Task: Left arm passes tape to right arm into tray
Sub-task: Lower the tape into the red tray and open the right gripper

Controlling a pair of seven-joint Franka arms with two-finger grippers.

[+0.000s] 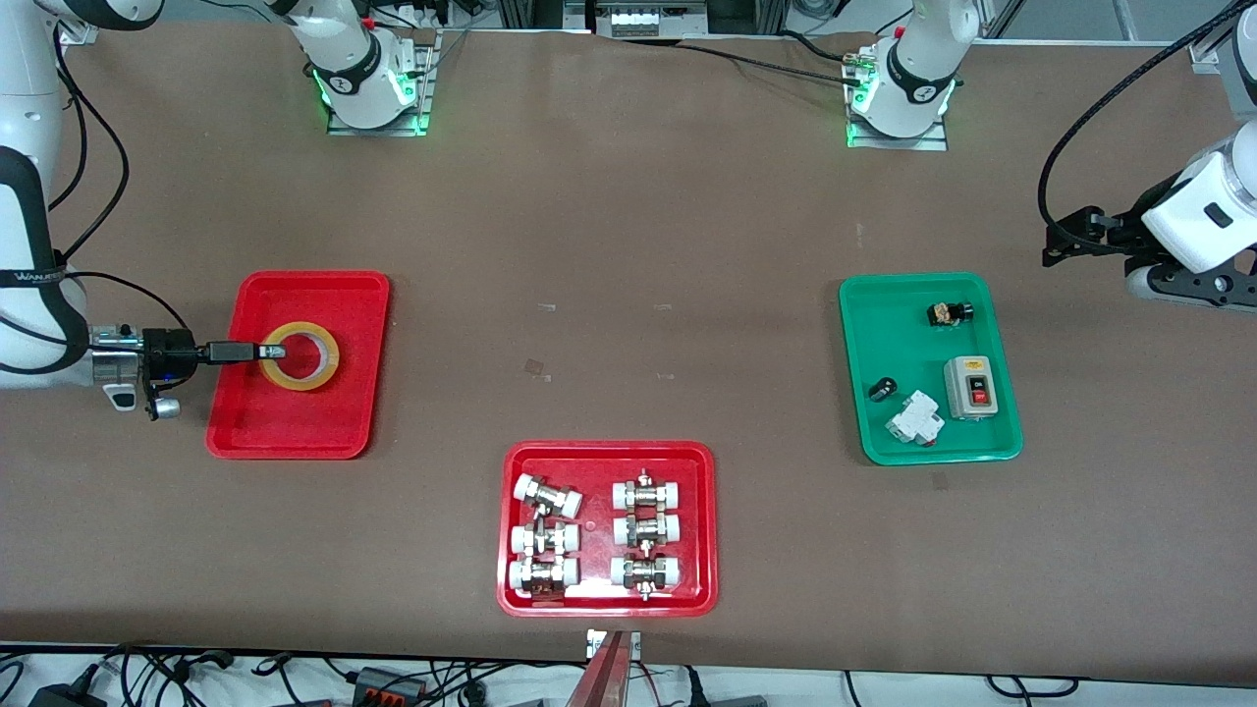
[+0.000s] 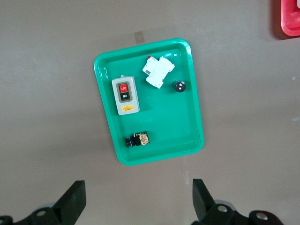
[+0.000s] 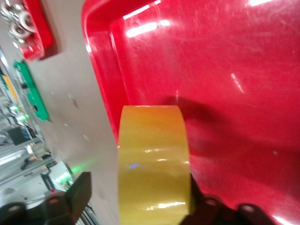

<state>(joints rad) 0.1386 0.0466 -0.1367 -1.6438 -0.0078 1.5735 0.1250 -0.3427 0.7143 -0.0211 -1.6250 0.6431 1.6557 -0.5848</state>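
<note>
The yellow tape [image 1: 312, 382] lies in the plain red tray [image 1: 324, 295] toward the right arm's end of the table. My right gripper [image 1: 275, 351] reaches in on a slant from the tray's side to the roll's rim. In the right wrist view the tape [image 3: 152, 140] sits between the fingers of the right gripper [image 3: 140, 187], over the tray [image 3: 234, 70]. The jaws are open: one finger stands clear of the roll, the other lies against it. My left gripper [image 1: 1056, 245] waits open and empty beside the green tray; the left wrist view shows the left gripper [image 2: 139, 199] above bare table.
A green tray [image 1: 908, 432] with a switch box [image 1: 970, 387], a breaker and small parts lies toward the left arm's end. A second red tray [image 1: 599, 454] with several white-capped metal fittings sits nearest the front camera.
</note>
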